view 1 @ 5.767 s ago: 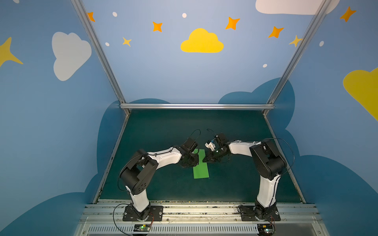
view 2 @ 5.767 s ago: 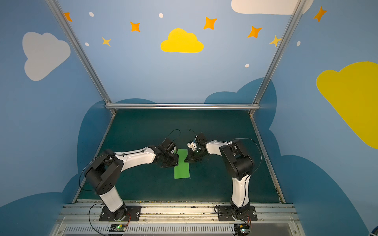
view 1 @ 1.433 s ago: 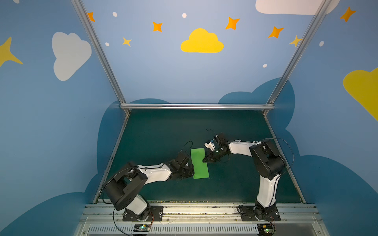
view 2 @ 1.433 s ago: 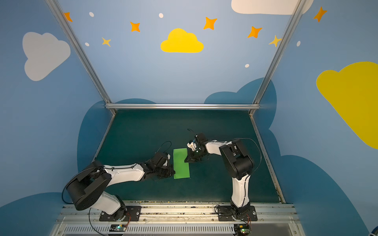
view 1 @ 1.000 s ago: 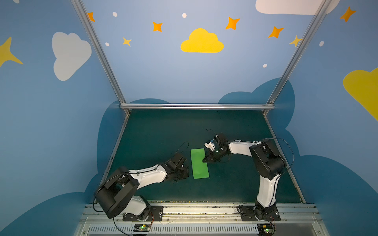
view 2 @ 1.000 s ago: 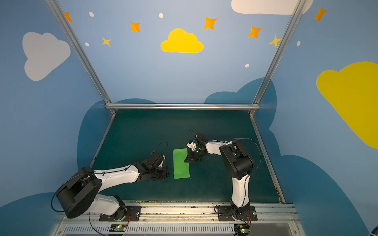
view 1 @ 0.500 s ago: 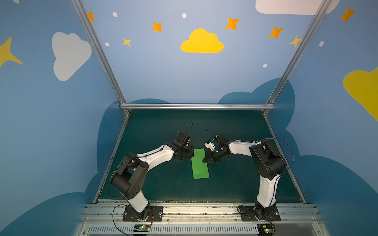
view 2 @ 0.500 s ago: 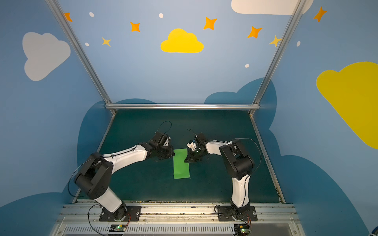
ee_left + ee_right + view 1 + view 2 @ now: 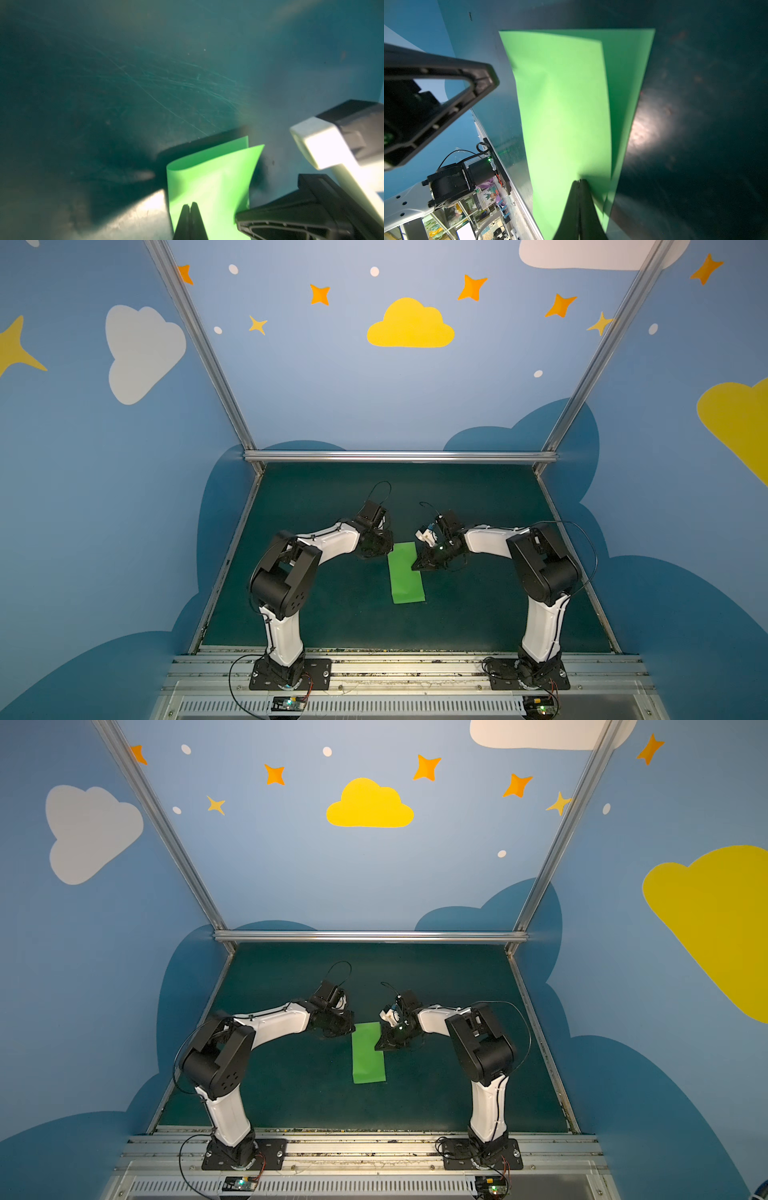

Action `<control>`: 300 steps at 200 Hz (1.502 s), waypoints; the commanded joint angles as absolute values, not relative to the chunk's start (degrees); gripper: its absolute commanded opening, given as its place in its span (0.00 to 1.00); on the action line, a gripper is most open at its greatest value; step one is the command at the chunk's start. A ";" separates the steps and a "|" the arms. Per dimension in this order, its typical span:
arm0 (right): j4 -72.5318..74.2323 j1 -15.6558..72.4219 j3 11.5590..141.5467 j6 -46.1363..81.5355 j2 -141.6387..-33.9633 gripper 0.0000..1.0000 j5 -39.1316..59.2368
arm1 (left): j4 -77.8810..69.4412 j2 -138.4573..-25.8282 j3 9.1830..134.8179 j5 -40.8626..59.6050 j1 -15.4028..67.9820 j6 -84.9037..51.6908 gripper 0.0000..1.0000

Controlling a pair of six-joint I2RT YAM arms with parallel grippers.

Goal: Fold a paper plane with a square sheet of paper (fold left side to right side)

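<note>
The square sheet of paper [image 9: 406, 574] [image 9: 368, 1054] is bright green and lies folded in half as a narrow rectangle on the mat's middle. My left gripper [image 9: 387, 549] [image 9: 351, 1029] is shut, its tip [image 9: 189, 204] resting on the sheet [image 9: 209, 170] by the far left corner, where the fold still bulges in a loop. My right gripper [image 9: 414, 568] [image 9: 377, 1047] is shut too, its tip [image 9: 579, 181] pressing the sheet's [image 9: 562, 99] right edge. There the upper layer lies a little short of the lower one. No paper plane is in view.
The dark teal mat [image 9: 332, 614] is walled by blue panels and a metal rail [image 9: 399, 456] at the back. The arm bases [image 9: 286, 676] [image 9: 536, 672] stand on the front rail. Near the far end of the sheet the two grippers are close together.
Over the last second my left gripper has swept along the sheet's left edge from its near part to the far left corner. The right gripper has stayed on the right edge.
</note>
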State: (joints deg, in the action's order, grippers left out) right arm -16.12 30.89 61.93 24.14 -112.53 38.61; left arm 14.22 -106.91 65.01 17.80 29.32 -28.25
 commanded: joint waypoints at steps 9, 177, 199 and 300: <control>-21.53 31.64 58.54 23.38 -118.23 0.00 28.47 | 15.45 -109.06 66.88 18.59 28.96 -26.88 0.04; -24.75 31.57 70.08 26.52 -110.00 0.00 35.21 | 14.41 -110.73 62.50 15.94 28.87 -27.85 0.04; -25.05 31.85 71.67 27.48 -108.04 0.00 36.01 | 14.48 -110.74 62.58 15.99 29.08 -27.72 0.04; -12.52 39.08 68.04 39.72 -108.49 0.00 36.37 | 14.77 -110.92 62.77 15.93 29.52 -27.68 0.04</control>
State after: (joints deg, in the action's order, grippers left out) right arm -16.49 37.60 68.55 35.90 -108.22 36.67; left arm 10.92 -109.82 64.23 17.89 29.08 -27.90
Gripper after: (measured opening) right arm 0.047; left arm 0.047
